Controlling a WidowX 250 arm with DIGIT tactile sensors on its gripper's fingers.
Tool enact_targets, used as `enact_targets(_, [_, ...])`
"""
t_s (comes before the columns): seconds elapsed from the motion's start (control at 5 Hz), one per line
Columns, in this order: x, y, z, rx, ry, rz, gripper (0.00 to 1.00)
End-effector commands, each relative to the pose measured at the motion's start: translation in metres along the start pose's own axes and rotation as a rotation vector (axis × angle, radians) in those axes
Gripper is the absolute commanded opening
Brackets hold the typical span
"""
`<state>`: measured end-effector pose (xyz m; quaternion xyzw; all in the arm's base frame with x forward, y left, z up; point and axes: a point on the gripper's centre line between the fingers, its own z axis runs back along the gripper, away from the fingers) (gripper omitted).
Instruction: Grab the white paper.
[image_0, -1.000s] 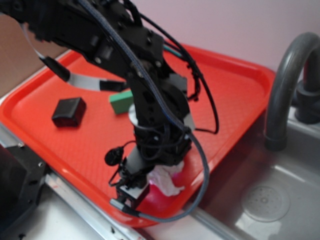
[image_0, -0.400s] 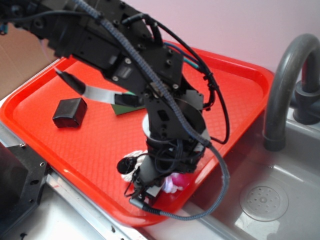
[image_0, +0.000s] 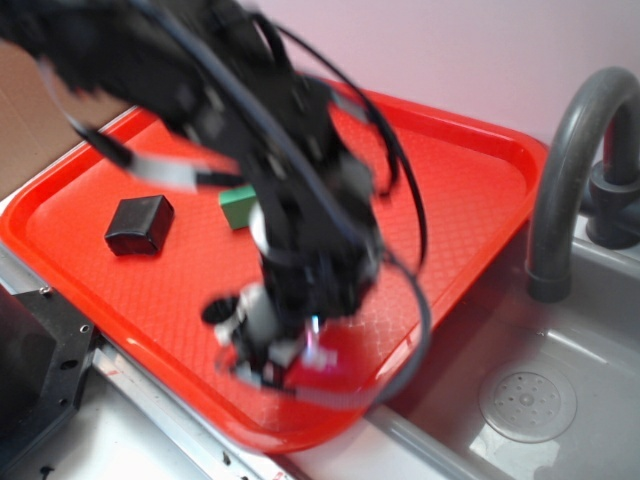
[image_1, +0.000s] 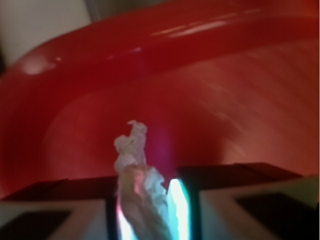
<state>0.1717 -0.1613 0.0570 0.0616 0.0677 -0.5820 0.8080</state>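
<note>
The white paper (image_1: 137, 185) is a crumpled wad pinched between my two fingers, its twisted tip sticking out past them. My gripper (image_1: 148, 197) is shut on it, just above the red tray (image_1: 150, 45) near its curved rim. In the exterior view the arm is blurred with motion. There the gripper (image_0: 285, 352) hangs over the tray's floor, and only a pale scrap of the paper (image_0: 317, 348) shows beside the fingers.
A green block (image_0: 238, 207) and a black box (image_0: 138, 224) lie on the red tray (image_0: 470, 180) behind the arm. A grey faucet (image_0: 570, 170) and a steel sink (image_0: 530, 400) are to the right of the tray.
A second ago the paper lay spread out by the fingers; now it is squeezed between them. The arm has shifted slightly left and is blurred.
</note>
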Motion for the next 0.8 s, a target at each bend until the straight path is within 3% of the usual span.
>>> enact_targets(0.0, [-0.057,0.031,0.096,0.004,-0.193,0.502,0.0])
enact_targets(0.2, [-0.087,0.028,0.125,-0.028,-0.261,0.753,0.0])
enact_targets(0.4, [-0.116,0.019,0.136,-0.024,-0.321,1.006,0.0])
enact_targets(0.6, [-0.108,0.022,0.128,-0.051,-0.283,1.112,0.0])
